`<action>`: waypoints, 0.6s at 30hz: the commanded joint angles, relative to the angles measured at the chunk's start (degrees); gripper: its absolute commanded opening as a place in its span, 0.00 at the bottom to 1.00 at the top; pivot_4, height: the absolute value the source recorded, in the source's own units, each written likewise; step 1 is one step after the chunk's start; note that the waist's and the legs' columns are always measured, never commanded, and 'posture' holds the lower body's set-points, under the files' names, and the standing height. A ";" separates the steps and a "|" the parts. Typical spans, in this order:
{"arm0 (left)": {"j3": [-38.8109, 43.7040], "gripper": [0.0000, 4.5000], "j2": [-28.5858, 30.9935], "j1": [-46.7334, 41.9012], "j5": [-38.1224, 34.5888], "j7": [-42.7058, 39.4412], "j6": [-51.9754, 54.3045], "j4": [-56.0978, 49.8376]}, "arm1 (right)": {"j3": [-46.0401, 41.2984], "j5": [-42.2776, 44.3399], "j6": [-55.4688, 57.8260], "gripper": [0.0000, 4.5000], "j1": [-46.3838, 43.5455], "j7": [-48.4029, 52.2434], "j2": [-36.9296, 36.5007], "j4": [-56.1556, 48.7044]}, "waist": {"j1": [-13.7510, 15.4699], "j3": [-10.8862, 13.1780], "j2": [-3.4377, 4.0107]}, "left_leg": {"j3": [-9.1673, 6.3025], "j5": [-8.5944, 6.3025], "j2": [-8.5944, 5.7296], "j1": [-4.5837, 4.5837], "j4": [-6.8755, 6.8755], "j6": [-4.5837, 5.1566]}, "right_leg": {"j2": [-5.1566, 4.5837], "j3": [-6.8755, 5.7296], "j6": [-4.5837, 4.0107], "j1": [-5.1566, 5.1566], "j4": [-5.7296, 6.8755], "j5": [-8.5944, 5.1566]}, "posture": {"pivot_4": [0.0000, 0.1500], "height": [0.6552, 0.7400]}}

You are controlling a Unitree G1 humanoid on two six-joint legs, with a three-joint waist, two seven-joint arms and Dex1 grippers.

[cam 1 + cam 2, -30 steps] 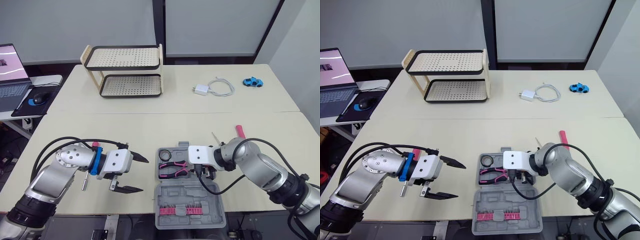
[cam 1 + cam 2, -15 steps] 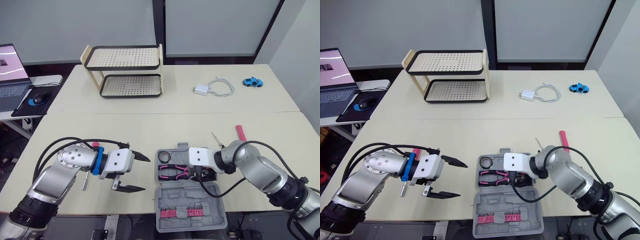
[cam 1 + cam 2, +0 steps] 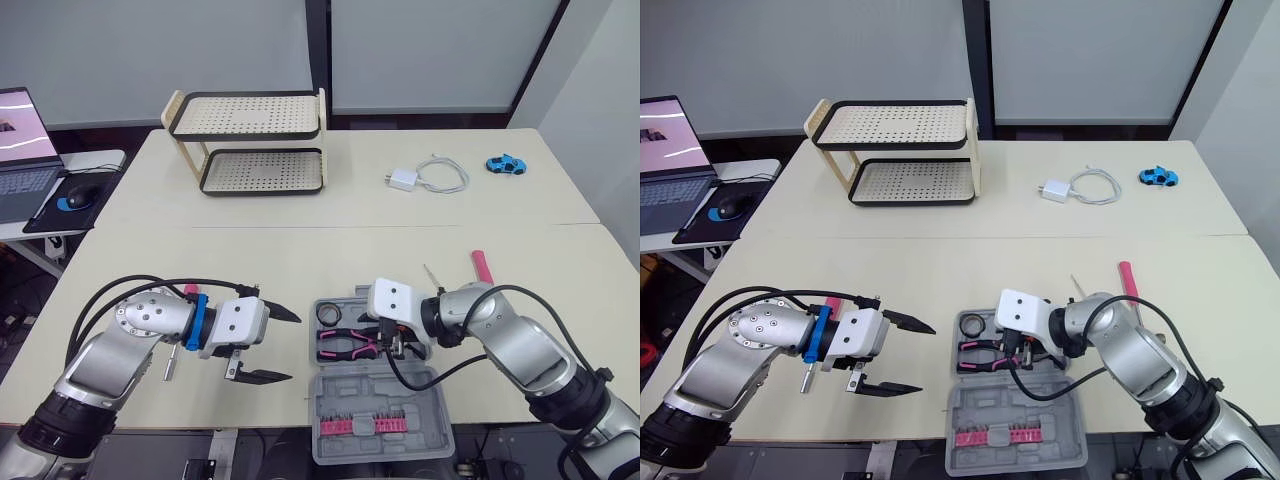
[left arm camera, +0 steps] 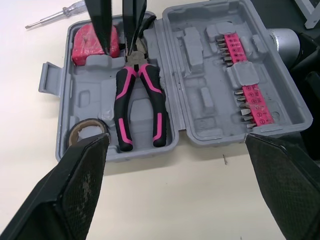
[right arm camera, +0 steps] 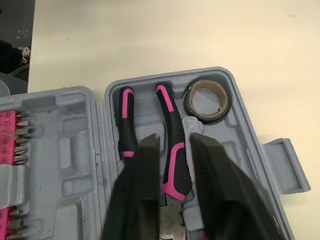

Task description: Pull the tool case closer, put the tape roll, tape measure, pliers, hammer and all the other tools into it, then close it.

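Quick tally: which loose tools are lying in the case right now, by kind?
pliers: 1
tape roll: 1
tape measure: 1
Total: 3

Bright, even light from above w/ soft, faint shadows on table (image 3: pixel 300 250).

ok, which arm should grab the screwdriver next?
Right. The screwdriver lies just right of the tool case, close to the right gripper; the left gripper sits on the case's opposite side.
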 commanded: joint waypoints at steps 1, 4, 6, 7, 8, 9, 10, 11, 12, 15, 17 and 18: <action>0.53 1.00 0.10 0.12 -0.30 0.26 -0.27 -0.88 | 1.74 -1.26 -2.07 0.01 0.50 -1.54 1.10 0.27 | 0.00 0.00 0.00 | 0.00 0.00 0.00 0.00 0.00 0.00 | 0.00 0.00 0.00 0.00 0.00 0.00 | 1.00 1.00; 0.59 1.00 0.19 0.22 -0.20 0.32 -0.40 -0.76 | 3.54 -2.53 -3.19 0.01 0.31 -2.75 2.72 2.65 | -0.02 0.00 0.00 | 0.00 0.00 0.00 0.01 0.00 0.00 | 0.00 0.00 0.00 0.00 0.00 0.00 | 1.00 1.00; 0.66 1.00 0.21 0.21 -0.15 0.43 -0.39 -0.68 | 4.32 -3.28 -3.77 0.01 -0.36 -3.52 3.79 4.24 | -0.02 0.00 0.00 | 0.00 0.00 0.00 0.01 0.00 -0.01 | 0.01 0.00 0.00 -0.01 0.00 0.00 | 1.00 1.00; 0.68 1.00 0.20 0.19 -0.10 0.50 -0.40 -0.62 | 4.58 -3.66 -3.99 0.01 -0.76 -3.82 4.25 4.95 | -0.03 0.00 0.00 | 0.00 0.01 0.00 0.00 0.00 -0.01 | 0.01 0.00 0.00 -0.01 0.01 0.00 | 1.00 1.00; 0.73 1.00 0.22 0.26 -0.07 0.57 -0.42 -0.62 | 4.67 -3.93 -3.92 0.01 -1.20 -4.16 4.93 5.74 | -0.03 0.00 0.00 | 0.00 0.01 0.00 0.00 0.00 -0.02 | 0.01 0.00 0.00 -0.01 0.01 0.00 | 1.00 1.00; 0.76 1.00 0.23 0.35 -0.04 0.64 -0.46 -0.64 | 4.78 -4.30 -3.94 0.01 -1.58 -4.45 5.41 6.49 | -0.03 0.00 0.00 | 0.00 0.01 -0.01 0.00 0.00 -0.02 | 0.01 0.00 0.00 -0.02 0.01 0.00 | 1.00 1.00; 0.78 1.00 0.24 0.43 -0.05 0.69 -0.47 -0.70 | 4.84 -4.52 -4.00 0.01 -1.84 -4.60 5.70 7.13 | -0.03 0.00 0.00 | 0.00 0.01 0.00 0.01 0.00 -0.02 | 0.01 0.01 0.00 -0.01 0.01 0.00 | 1.00 1.00; 0.80 1.00 0.25 0.52 -0.05 0.76 -0.44 -0.79 | 4.81 -4.60 -4.12 0.01 -2.01 -4.72 5.98 7.73 | -0.03 0.00 0.00 | 0.00 0.01 -0.01 0.00 0.00 -0.02 | 0.01 0.00 0.00 -0.02 0.01 0.00 | 1.00 1.00; 0.82 1.00 0.25 0.59 -0.06 0.86 -0.38 -0.92 | 4.68 -4.67 -4.20 0.01 -2.09 -4.87 6.24 8.35 | -0.03 0.00 0.00 | -0.01 0.01 -0.01 0.01 0.00 -0.02 | 0.01 0.00 0.00 -0.03 0.01 0.00 | 1.00 1.00; 0.85 1.00 0.28 0.91 0.01 1.20 -0.34 -1.14 | 4.79 -5.10 -4.62 0.01 -2.01 -5.13 6.56 10.15 | -0.03 0.00 0.00 | -0.01 0.01 -0.01 0.00 -0.01 -0.02 | 0.01 0.00 0.00 -0.03 0.01 0.00 | 1.00 1.00; 0.84 1.00 0.35 1.22 0.04 1.44 -0.44 -1.30 | 5.43 -5.54 -4.94 0.01 -1.62 -5.03 6.54 11.44 | -0.04 0.00 0.00 | -0.01 0.01 0.00 0.00 -0.01 -0.02 | 0.01 0.01 0.00 -0.03 0.01 0.00 | 1.00 1.00; 0.84 1.00 0.37 1.34 0.03 1.55 -0.45 -1.40 | 5.71 -5.88 -5.19 0.01 -1.31 -5.10 6.60 12.17 | -0.04 0.00 0.00 | -0.01 0.01 -0.01 0.00 -0.01 -0.02 | 0.01 0.01 0.00 -0.03 0.02 0.00 | 1.00 1.00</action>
